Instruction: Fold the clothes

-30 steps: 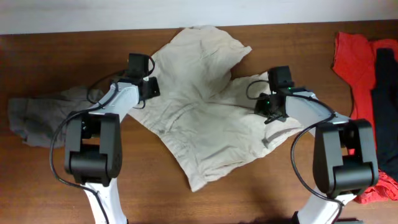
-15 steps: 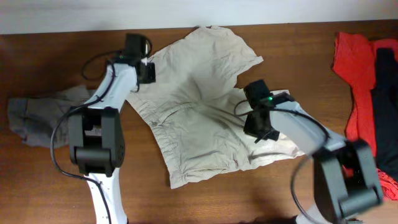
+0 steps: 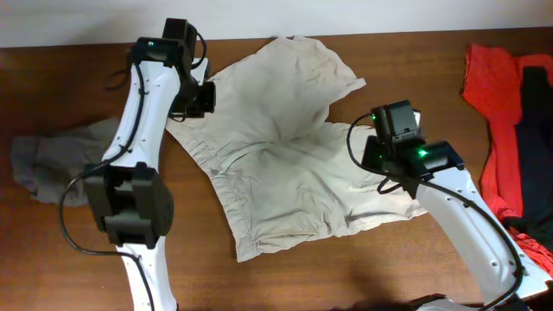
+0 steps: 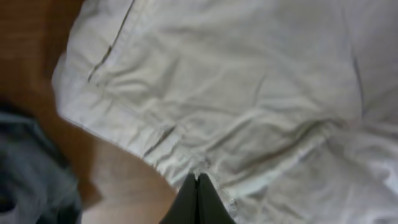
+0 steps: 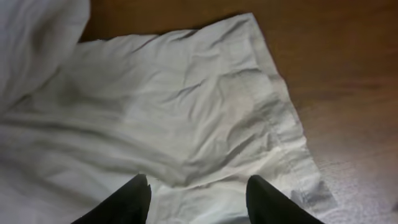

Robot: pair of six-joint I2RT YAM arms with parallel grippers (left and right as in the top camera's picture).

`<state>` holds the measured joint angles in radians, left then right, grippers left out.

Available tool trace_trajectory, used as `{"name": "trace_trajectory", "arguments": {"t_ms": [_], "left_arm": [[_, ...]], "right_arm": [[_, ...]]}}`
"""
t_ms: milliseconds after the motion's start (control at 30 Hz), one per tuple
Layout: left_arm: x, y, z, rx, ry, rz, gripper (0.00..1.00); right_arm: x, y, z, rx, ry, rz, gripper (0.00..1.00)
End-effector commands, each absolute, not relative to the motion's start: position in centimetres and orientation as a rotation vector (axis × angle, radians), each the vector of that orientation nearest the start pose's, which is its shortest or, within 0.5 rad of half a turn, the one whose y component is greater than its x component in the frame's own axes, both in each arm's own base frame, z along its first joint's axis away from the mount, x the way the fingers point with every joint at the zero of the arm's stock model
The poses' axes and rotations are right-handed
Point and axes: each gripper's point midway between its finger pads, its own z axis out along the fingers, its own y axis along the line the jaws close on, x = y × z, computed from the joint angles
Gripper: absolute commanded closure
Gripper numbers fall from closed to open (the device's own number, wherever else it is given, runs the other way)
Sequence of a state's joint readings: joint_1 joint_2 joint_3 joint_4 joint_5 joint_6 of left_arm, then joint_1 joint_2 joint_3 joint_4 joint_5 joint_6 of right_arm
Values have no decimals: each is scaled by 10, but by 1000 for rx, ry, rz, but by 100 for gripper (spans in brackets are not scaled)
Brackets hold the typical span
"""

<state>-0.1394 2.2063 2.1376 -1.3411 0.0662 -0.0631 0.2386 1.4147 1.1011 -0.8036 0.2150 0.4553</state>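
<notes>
Right gripper is hovering w/ jaws wide over a leg hem of the beige shorts, which are lying spread but rumpled mid-table; closing here would grab only air. Left gripper is hovering shut above the far waistband corner (no cloth seen btwn tips).

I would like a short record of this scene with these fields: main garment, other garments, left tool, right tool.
main garment: beige shorts, spread on the table, not yet folded
other garments: gray garment on one side; red garment and black garment on the other
left tool: shut, above the shorts' edge
right tool: open, above a leg hem
</notes>
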Motion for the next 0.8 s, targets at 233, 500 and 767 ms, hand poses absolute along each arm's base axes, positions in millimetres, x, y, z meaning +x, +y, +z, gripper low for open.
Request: {"name": "trace_trajectory", "arguments": {"t_ms": [233,500,767], "left_arm": [[369,-98,269,289,2759,78,92],[336,-100,180,171,2900,80,92],[297,-143,73,229,3012,-346,79]], "right_arm": [[330,57,145,221,2643,31,34],[335,45,145,291,2637,75,33],[339,21,127,431,2689,175,33]]}}
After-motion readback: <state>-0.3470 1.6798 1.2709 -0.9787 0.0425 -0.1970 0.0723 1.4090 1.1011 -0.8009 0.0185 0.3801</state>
